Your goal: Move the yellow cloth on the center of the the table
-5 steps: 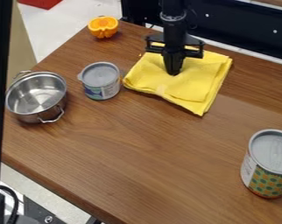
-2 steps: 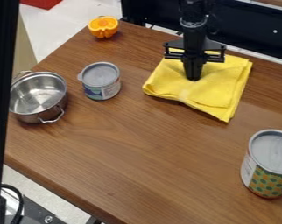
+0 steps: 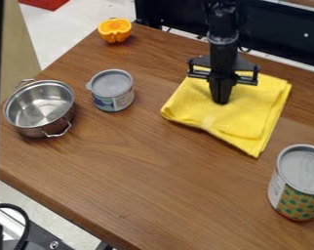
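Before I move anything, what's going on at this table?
The robot's gripper is down on the folded yellow cloth. The cloth lies between the small can and the larger dotted can, toward the far side of the wooden table, apart from both cans.

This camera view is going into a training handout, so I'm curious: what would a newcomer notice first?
Probably the bright yellow cloth, spread toward the far side of the brown table, with the black end effector down on it. Next, perhaps, the shiny metal pot at the left and the vivid orange half near the table's far left corner.
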### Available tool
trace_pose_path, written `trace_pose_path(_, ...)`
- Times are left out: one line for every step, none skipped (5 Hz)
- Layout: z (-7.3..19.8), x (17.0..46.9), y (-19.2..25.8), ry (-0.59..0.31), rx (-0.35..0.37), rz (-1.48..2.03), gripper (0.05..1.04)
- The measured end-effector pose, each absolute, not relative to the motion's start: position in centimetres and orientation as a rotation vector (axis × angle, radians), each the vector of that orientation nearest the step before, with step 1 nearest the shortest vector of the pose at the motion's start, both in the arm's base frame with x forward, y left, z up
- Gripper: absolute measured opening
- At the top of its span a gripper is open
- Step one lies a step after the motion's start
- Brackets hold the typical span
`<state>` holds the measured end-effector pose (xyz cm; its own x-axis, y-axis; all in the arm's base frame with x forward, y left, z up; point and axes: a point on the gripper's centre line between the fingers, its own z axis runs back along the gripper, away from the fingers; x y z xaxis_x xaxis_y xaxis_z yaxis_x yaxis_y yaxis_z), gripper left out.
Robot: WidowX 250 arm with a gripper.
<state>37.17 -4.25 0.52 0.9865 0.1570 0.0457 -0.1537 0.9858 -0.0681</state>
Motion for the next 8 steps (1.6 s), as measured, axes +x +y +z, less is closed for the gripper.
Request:
trace_pose_path(0.5, 35.4, -4.0, -0.067, -0.053, 0.117, 0.053)
trace_pose_path(0.4, 33.1, -3.8, -0.057, -0.047, 0.068, 0.053)
trace_pose_path(0.4, 31.3, -3.6, -0.063, -0.045, 0.067, 0.053)
trace_pose_path(0.4, 29.3, -3.5, -0.047, -0.045, 0.083, 0.053)
trace_pose_path(0.4, 26.6, -3.6, -0.034, -0.044, 0.166, 0.053)
trace_pose_path(0.4, 24.6, -3.7, -0.017, -0.047, 0.216, 0.053)
trace_pose_path(0.4, 23.2, -3.6, -0.025, -0.039, 0.205, 0.053)
trace_pose_path(0.4, 22.4, -3.3, -0.025, -0.040, 0.186, 0.053)
